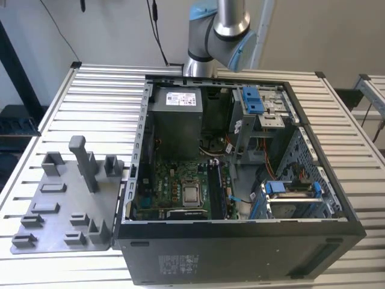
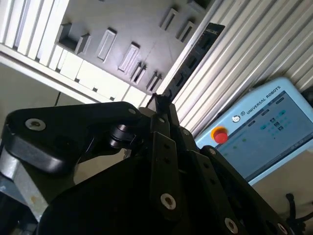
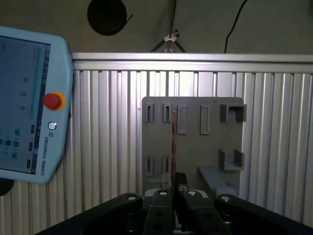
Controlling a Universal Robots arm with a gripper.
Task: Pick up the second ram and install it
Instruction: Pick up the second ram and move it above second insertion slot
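Observation:
The second ram (image 3: 173, 142) is a thin dark strip seen edge-on, standing out from between my fingertips. My gripper (image 3: 173, 182) is shut on its near end. In the second wrist view the ram (image 2: 195, 54) runs as a long dark card away from the gripper (image 2: 159, 100). Far below it lies the grey tray (image 3: 205, 147) with its upright blocks. In the exterior view the arm (image 1: 219, 27) rises behind the open computer case (image 1: 240, 253). The motherboard (image 1: 174, 180) lies inside, with the silver processor chip (image 1: 191, 194) near its front.
The grey tray (image 1: 60, 198) sits on the slatted table (image 1: 90, 90), on the exterior view's left of the case. Blue drive brackets (image 1: 252, 99) and a metal cage (image 1: 289, 198) fill the case's right side. A teach pendant (image 3: 29, 107) with a red button lies on the slats.

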